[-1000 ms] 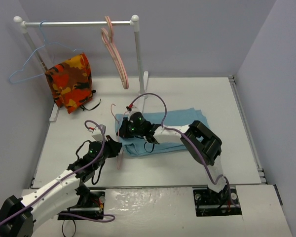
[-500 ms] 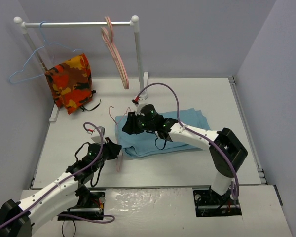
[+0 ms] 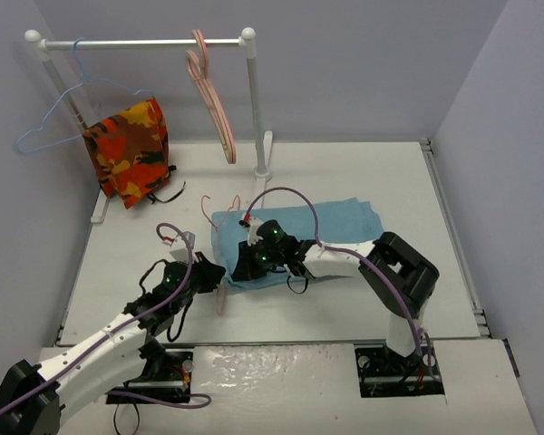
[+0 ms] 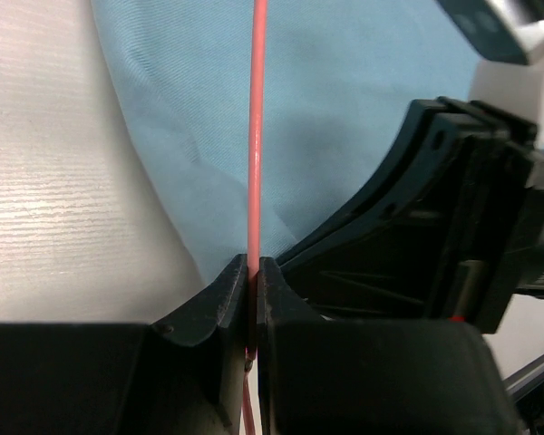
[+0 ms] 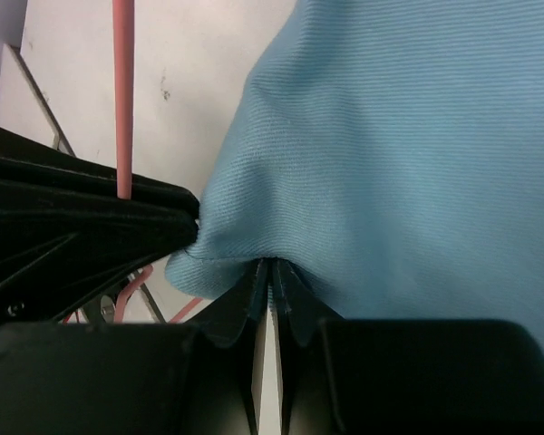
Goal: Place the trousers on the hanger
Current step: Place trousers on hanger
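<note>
A: Where do the trousers (image 3: 331, 222) lie?
B: Flat across the middle of the bench (image 3: 453, 236), long side running left to right. The far and right edges lie free. The right arm stretches over the near edge.

A: And the right jaws?
B: Closed on a fold at the cloth's near-left corner. In the right wrist view the hem bunches into a small peak where the fingertips (image 5: 290, 304) pinch it.

A: The hanger (image 3: 220, 294)?
B: It's a thin salmon wire running near to far, just beside the trousers' left edge. The left jaws are clamped on it. In the left wrist view the wire comes straight out from between the pads (image 4: 222, 290) and crosses over the blue cloth.

A: How close are the two arms?
B: Very close. The right arm's black body sits just beside the left fingers.

A: Room around them?
B: Bare bench shows to the right of the trousers and on the left toward the wall. Far left stands a rail (image 3: 145, 42) carrying a blue wire hanger (image 3: 45, 115), a patterned cloth (image 3: 127, 149) and pink hangers (image 3: 212, 100). The rail's right post stands near the trousers' far edge.
</note>
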Action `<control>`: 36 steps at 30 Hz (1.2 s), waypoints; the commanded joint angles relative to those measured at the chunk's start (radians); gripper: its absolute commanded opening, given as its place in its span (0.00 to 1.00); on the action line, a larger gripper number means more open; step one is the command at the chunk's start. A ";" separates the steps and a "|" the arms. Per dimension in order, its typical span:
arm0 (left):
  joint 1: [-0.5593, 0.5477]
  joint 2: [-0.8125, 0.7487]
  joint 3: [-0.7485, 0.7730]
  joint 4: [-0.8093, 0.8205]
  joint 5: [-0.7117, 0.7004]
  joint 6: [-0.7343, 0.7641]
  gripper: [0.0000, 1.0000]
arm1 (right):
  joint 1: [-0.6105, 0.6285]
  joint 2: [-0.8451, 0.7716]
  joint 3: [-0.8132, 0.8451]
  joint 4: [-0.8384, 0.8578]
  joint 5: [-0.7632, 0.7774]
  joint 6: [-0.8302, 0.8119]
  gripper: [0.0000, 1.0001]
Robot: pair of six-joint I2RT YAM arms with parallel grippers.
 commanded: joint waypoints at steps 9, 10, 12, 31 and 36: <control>-0.013 0.027 0.091 0.107 0.051 -0.033 0.00 | 0.063 0.094 0.121 0.170 -0.108 0.013 0.03; -0.013 0.026 0.089 0.104 0.050 -0.033 0.00 | 0.058 0.075 0.119 0.142 -0.094 -0.001 0.03; -0.012 0.025 0.084 0.097 0.045 -0.033 0.00 | 0.047 0.030 0.117 0.073 -0.059 -0.037 0.03; -0.013 0.065 0.112 0.093 0.017 -0.012 0.00 | 0.022 -0.366 0.173 -0.037 0.397 -0.471 0.84; -0.014 0.075 0.121 0.091 0.020 -0.011 0.00 | 0.000 -0.293 0.223 0.021 0.324 -0.561 0.70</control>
